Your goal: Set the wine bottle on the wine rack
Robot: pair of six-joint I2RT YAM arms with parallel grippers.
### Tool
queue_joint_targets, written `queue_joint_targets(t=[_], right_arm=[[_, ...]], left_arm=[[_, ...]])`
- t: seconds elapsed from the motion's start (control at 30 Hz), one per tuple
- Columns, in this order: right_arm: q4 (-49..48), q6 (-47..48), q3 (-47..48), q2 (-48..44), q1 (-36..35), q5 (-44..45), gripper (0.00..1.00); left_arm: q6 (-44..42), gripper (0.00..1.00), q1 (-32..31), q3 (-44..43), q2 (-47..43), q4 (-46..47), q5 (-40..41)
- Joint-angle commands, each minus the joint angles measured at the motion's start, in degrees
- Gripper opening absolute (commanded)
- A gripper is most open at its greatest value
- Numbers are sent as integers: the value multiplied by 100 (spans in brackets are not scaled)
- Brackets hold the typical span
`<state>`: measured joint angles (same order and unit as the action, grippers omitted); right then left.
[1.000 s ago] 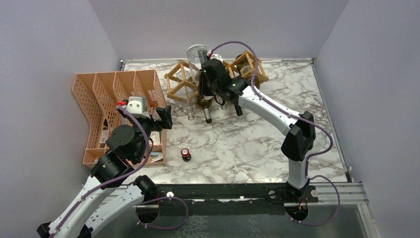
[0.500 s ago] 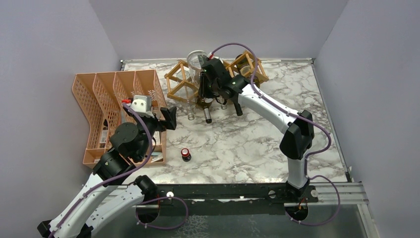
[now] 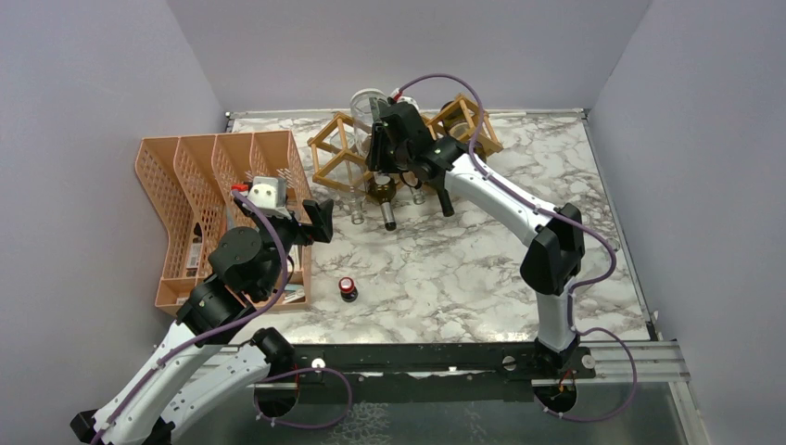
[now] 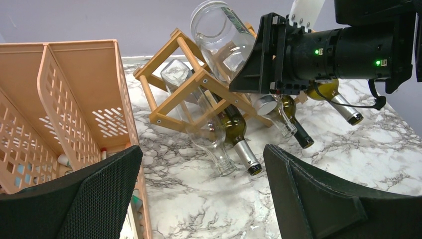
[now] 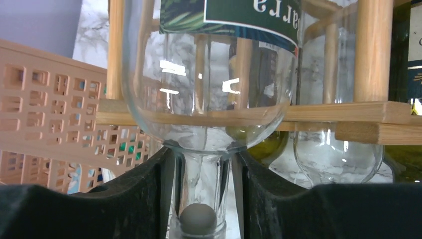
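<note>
Comparing the top view with a second back, what has moved?

Our right claw (image 3: 380, 141) has barely moved and still has the wine bottle (image 3: 368, 109) over the wine rack (image 3: 335, 156). Our left claw (image 3: 320, 221) has edged toward the rack, jaws wide, holding nothing.

Meaning?

We judge the placing nearly done, and the right claw is opening at the neck: the release has begun.

Which way does it point?

Base high and away, neck down toward us; the long axis runs front to back, tilted. It sits at the upper notch above the other bottles (image 3: 387, 199). Whether it bears on the slats, we cannot tell.
</note>
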<state>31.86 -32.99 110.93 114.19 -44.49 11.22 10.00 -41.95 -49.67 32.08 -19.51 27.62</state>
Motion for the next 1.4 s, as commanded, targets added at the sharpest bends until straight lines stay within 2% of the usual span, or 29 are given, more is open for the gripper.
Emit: queue_joint_targets(t=[0.0,0.43,0.67,0.83,0.93,1.07,1.23,1.37], right_arm=[[-536,-8,-50,-325,46,195,49],[-984,185,-1000,-1247,46,486,66],[-1547,723,-2146,-2534,46,784,67],[-1590,1383,-3032,-3618,52,1935,69],[-1288,1728,-3335,-4158,46,2657,72],[-614,1733,-3592,-4868,54,3842,76],[-57,1722,-4161,-5962,57,4849,77],[240,1696,-4516,-6448,57,5704,78]], left_arm=[[55,99,29,36,-47,-28,-88],[37,99,29,-9,-8,-11,-59],[37,99,29,-13,0,-8,-179],[46,99,29,10,94,78,-299],[38,99,31,-22,183,131,-358],[20,99,31,-69,263,151,-409],[35,99,29,-22,320,266,-454],[37,99,29,-14,455,370,-579]])
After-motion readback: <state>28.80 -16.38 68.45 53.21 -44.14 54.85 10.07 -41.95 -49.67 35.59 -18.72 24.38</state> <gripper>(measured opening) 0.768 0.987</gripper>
